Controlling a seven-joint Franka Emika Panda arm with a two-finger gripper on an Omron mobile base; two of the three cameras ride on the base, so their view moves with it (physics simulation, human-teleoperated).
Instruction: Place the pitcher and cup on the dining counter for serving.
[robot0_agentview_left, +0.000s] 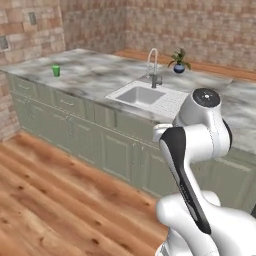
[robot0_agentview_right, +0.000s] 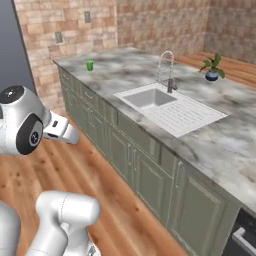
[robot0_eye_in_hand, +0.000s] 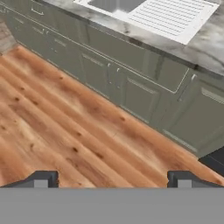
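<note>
The small green cup (robot0_agentview_left: 56, 71) (robot0_agentview_right: 89, 65) stands upright on the far left end of the marbled sink counter (robot0_agentview_left: 95, 75) (robot0_agentview_right: 125, 67), near the brick wall. My gripper (robot0_eye_in_hand: 112, 180) is open and holds nothing. Its two dark fingertips (robot0_eye_in_hand: 41, 179) stand wide apart over the wooden floor, well short of the cabinets and far from the cup. The arm is folded close to the base. The pitcher and the dining counter are out of view.
A sink (robot0_agentview_left: 137, 95) (robot0_agentview_right: 147, 97) with a tall faucet (robot0_agentview_left: 154, 70) and a ribbed draining board (robot0_eye_in_hand: 168, 17) is set into the counter. A potted plant (robot0_agentview_left: 179, 62) (robot0_agentview_right: 213, 70) stands behind it. Grey-green cabinets (robot0_agentview_left: 75, 125) (robot0_eye_in_hand: 131, 74) line the front. Wooden floor (robot0_agentview_left: 60, 200) lies before them.
</note>
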